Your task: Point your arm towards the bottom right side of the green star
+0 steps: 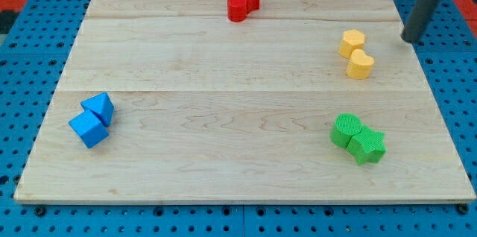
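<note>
You see my tip (411, 41) at wooden board's (223, 118) upper right edge, near yellow blocks (356, 54), well apart from green star block (368, 147); rod only, no jaws.

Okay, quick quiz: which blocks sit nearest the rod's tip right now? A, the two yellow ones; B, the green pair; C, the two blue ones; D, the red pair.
A: my tip stands at the view's right, just right of the yellow blocks, apart from them and well above the green star.
</note>
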You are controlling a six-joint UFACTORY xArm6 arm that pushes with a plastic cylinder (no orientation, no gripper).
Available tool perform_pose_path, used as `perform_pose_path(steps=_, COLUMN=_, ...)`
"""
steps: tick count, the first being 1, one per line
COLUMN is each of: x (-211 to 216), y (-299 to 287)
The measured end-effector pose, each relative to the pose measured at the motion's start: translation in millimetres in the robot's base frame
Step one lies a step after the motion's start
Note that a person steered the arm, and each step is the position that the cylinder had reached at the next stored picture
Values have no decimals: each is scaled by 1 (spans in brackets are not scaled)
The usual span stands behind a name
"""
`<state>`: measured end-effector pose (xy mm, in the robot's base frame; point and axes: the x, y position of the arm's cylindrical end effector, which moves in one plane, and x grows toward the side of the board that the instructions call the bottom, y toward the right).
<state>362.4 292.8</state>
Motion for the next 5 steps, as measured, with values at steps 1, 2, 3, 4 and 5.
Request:
perform_pose_path(steps=1, x=92, y=-38)
perform_pose_path(steps=2, x=159, y=-87)
perform_pose_path(steps=3, x=217, y=-84)
perform_pose_path(steps=4, x=256, y=-166)
perform_pose_path(steps=5, x=256, y=-205)
